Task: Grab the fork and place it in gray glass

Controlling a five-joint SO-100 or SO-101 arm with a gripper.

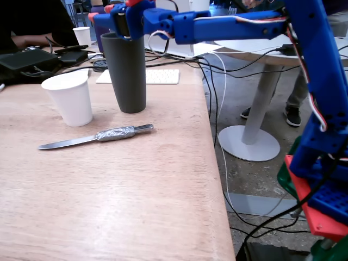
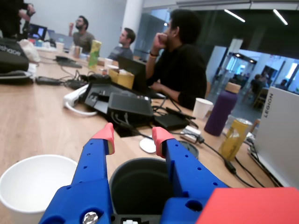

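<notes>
1. Across the wooden tabletop the blue arm reaches from the right edge of the fixed view, stretched level toward the far side.

2. Near the far middle of the tabletop stands the gray glass, upright, tall and dark; the wrist view looks level across the room, with the glass's open mouth at the bottom.

3. Right above that mouth hangs the tool, its two red-tipped blue fingers spread apart with nothing between them. Released, then, and empty.

4. Just left of the gray glass in the fixed view sits a white paper cup, upright and shorter; the wrist view catches its rim at lower left.

5. Nearer the front edge, below both vessels, a foil-wrapped table knife lies flat, blade pointing left.

6. And the fork? I cannot see it on the tabletop in either view, and the dark inside of the gray glass is too dim to tell whether it is in there.

7. Behind the gray glass, a white keyboard lies among dark cables at the far edge.
</notes>
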